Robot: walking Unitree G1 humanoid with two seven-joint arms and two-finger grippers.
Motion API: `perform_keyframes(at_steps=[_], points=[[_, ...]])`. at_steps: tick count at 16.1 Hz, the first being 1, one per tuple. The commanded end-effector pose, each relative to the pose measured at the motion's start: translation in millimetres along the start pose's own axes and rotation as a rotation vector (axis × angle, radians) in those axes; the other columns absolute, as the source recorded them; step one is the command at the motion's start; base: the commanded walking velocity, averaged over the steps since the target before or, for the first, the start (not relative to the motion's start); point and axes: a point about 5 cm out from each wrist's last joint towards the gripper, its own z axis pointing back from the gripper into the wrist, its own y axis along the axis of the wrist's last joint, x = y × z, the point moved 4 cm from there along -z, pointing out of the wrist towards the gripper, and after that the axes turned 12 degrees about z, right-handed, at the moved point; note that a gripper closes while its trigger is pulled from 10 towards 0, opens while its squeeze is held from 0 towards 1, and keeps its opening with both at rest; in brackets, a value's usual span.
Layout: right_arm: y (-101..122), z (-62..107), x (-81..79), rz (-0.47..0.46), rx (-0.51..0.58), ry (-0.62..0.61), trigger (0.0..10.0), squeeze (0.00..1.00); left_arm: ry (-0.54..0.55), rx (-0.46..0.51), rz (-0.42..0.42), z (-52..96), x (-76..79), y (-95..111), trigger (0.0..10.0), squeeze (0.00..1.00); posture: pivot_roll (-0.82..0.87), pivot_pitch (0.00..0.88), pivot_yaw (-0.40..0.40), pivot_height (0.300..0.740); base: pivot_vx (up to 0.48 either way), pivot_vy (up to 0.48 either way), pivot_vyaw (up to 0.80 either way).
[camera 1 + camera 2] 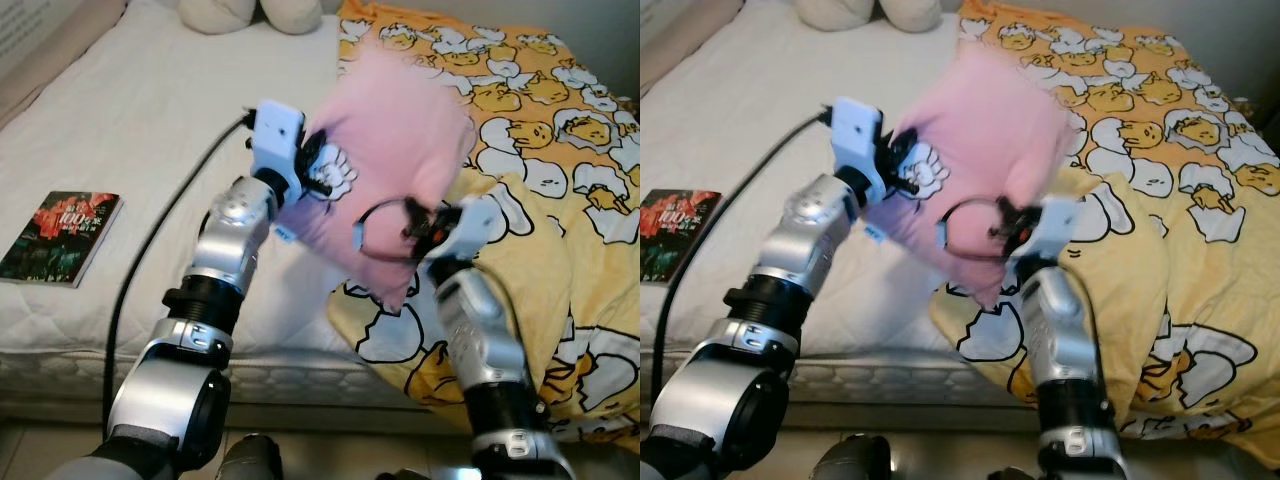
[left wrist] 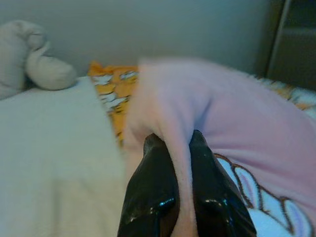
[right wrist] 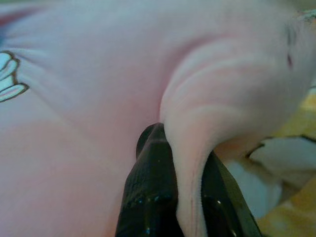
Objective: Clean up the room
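1. A pink pillow hangs in the air above the bed, held between both arms and blurred in the head views.
2. The left gripper is clamped on the pillow's edge: in the left wrist view a fold of pink fabric is pinched between its two black fingers.
3. The right gripper is likewise closed on the pillow, with a ridge of pink cloth squeezed between its fingers in the right wrist view.
4. From the head, the left arm reaches up to the pillow's left side, where a white cartoon print with dark outlines shows on the fabric just beside the wrist.
5. The right arm reaches up to the pillow's lower right part, over the edge of the blanket.
6. A yellow blanket printed with white egg-shaped figures covers the right part of the bed and hangs over its near edge.
7. The left part of the bed is bare white mattress cover.
8. A book with a dark cover and red lettering lies flat on the white cover near the bed's near left edge, well apart from the pillow.
9. A black cable runs from the left wrist down across the white cover.
10. Two cream-coloured stuffed shapes lie at the far end of the bed, next to the blanket's top corner.
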Motion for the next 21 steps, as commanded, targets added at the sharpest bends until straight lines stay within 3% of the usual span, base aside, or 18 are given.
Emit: perform_keyframes(at_steps=[1,2,5,10,13,18,21], points=[[-3.0,2.7,8.2,0.026,-0.016,-0.022,10.0,0.00,0.110,0.087,-0.060,6.0,-19.5,14.9,10.0,0.00,0.02,0.000,0.000,0.726,0.000,0.480,0.00],[-2.9,1.1,7.6,0.029,-0.012,-0.019,10.0,0.00,0.110,0.061,-0.040,8.1,-10.9,0.3,10.0,0.00,0.02,0.000,-0.001,0.726,0.000,0.480,0.68],[0.5,-2.3,8.4,0.072,-0.012,-0.008,10.0,0.00,0.146,0.036,0.004,8.9,-11.0,-10.7,10.0,0.00,0.03,0.000,-0.014,0.726,0.000,0.480,0.65],[3.2,-7.7,5.3,0.109,-0.010,0.019,10.0,0.00,0.161,0.096,-0.018,9.1,-11.3,0.1,10.0,0.00,0.04,0.000,-0.033,0.726,0.000,0.480,0.64],[-3.2,-8.5,-7.3,0.150,-0.039,0.079,10.0,0.00,0.164,0.092,-0.027,8.8,-12.6,-0.8,10.0,0.00,0.04,0.000,-0.033,0.726,0.000,0.480,0.63],[-6.6,-2.6,-7.2,0.162,-0.040,0.094,10.0,0.00,0.182,0.083,-0.018,8.2,-18.6,-3.0,10.0,0.00,0.03,0.000,-0.032,0.726,0.000,0.477,0.38],[-10.2,-0.5,-16.1,0.220,-0.052,0.130,10.0,0.00,0.193,0.069,-0.023,5.6,-26.0,-2.6,10.0,0.00,0.03,0.000,-0.033,0.726,0.000,0.084,0.00]])
